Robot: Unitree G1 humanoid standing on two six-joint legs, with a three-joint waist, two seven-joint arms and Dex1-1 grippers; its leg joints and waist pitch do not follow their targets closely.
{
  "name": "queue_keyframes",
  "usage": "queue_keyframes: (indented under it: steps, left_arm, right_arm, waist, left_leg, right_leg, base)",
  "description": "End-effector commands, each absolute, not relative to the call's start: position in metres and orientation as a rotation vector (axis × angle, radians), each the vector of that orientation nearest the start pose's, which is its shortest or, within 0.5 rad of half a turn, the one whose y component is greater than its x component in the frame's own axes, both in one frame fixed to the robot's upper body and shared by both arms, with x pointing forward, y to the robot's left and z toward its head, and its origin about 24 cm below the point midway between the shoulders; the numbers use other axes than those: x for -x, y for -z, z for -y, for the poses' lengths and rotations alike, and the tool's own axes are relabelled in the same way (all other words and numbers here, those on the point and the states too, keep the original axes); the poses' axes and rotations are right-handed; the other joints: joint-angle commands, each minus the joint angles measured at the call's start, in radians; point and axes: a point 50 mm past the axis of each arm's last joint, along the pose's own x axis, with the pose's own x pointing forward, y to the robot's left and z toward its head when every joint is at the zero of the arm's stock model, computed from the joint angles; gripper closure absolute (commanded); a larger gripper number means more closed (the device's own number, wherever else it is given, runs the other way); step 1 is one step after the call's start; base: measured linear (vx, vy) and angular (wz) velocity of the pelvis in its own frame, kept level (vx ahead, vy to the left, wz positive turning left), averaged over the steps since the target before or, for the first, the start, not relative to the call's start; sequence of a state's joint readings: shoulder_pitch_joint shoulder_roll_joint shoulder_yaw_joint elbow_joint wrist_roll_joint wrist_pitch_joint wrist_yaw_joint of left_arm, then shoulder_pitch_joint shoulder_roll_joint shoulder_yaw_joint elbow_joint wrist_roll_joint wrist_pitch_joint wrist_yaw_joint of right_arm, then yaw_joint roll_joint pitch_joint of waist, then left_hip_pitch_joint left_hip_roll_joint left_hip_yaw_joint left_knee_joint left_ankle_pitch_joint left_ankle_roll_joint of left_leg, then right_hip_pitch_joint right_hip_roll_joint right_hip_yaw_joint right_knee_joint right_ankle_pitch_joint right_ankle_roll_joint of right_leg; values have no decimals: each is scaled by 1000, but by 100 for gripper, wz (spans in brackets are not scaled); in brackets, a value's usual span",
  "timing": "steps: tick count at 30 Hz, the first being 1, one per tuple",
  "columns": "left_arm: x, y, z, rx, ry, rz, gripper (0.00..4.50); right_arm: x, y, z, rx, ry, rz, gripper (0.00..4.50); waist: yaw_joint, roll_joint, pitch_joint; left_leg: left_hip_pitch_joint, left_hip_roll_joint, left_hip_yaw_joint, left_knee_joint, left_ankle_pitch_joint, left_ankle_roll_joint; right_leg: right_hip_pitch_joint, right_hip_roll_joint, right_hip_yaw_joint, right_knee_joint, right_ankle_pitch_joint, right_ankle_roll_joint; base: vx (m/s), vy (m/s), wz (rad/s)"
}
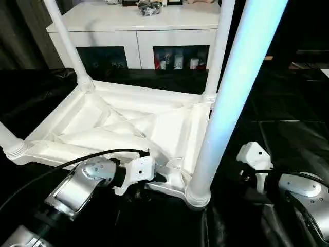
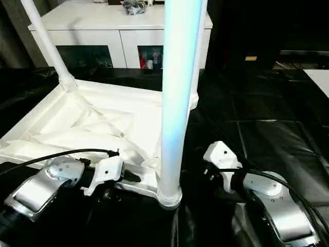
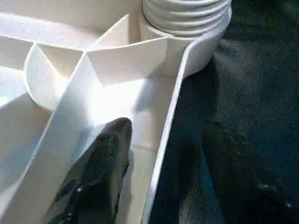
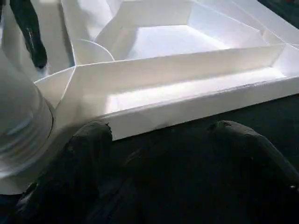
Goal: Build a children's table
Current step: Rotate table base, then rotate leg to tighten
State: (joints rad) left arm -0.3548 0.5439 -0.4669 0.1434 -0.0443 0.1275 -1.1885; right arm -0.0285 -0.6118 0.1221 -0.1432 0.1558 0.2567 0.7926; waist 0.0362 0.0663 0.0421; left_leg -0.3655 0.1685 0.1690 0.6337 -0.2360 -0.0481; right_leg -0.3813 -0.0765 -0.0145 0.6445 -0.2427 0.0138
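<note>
The tabletop [image 1: 128, 128] lies upside down on a black padded surface [image 1: 288, 134], ribbed underside facing up, in front of a white cabinet [image 1: 136, 28] with glass-fronted shelves. Four legs stand upright in the corner sockets: the near right leg [image 1: 231, 98] rises from its socket [image 1: 198, 195] between the two arms, the far right leg [image 1: 218, 49] and the far left leg [image 1: 67, 43] stand at the rear corners, and the near left leg [image 1: 7, 139] shows at the left picture edge. The left end effector [image 1: 154, 179] sits at the near edge of the tabletop, just beside the near right socket; in the left wrist view one black finger [image 3: 100, 172] lies inside the rib channel and the other finger [image 3: 233, 177] lies outside the rim wall [image 3: 161, 154], so the jaws straddle the rim; whether they press on the rim cannot be told. The right end effector [image 4: 159, 154] rests low over the black padded surface, just outside the right side of the tabletop and near the same leg, jaws standing wide apart with nothing between them; its fingers [image 4: 88, 154] point toward the side wall of the tabletop without touching it
</note>
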Motion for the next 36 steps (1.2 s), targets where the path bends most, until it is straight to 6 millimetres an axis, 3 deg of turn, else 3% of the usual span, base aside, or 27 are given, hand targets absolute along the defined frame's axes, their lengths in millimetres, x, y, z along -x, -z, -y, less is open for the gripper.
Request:
queue_keyframes:
  steps: [1, 7, 21, 25, 30, 36]
  left_arm:
    - [-260, -46, -127, -561, 1510, -429, 204]
    - [-267, -42, -124, -552, 1432, -428, 252]
    - [-285, -33, -121, -407, 1113, -442, 372]
    - [-289, -36, -121, -413, 1088, -396, 392]
    - [-284, -41, -116, -404, 1186, -363, 414]
    - [-275, -38, -112, -389, 1308, -378, 446]
  right_arm:
    - [-238, -64, 191, 401, -897, -306, 59]
    - [-240, -65, 193, 400, -872, -300, 59]
    - [-252, -67, 199, 402, -741, -257, 59]
    - [-256, -67, 199, 393, -703, -250, 59]
    - [-255, -66, 196, 352, -749, -249, 59]
    - [-250, -69, 194, 324, -866, -241, 59]
  waist:
    - [2, -16, -50]
    - [-1, -16, -50]
    - [-7, -22, -43]
    - [-10, -22, -45]
    - [-21, -26, -51]
    - [-22, -24, -51]
  left_leg:
    - [4, 49, -18, -82, -73, 97]
    - [3, 49, -17, -81, -76, 89]
    - [1, 46, -17, -85, -109, 78]
    - [-2, 48, -20, -87, -93, 79]
    - [-6, 47, -20, -80, -30, 124]
    - [-4, 51, -18, -77, 14, 171]
  right_leg:
    - [45, -57, 31, -74, 57, -293]
    - [46, -57, 31, -75, 58, -293]
    - [43, -55, 32, -89, -56, -270]
    - [44, -55, 30, -86, -30, -261]
    - [48, -56, 29, -74, 108, -285]
    - [49, -59, 27, -70, 175, -309]
  base:
    - [0, 0, 0]
    - [0, 0, 0]
    - [0, 0, 0]
    - [0, 0, 0]
    - [0, 0, 0]
    - [0, 0, 0]
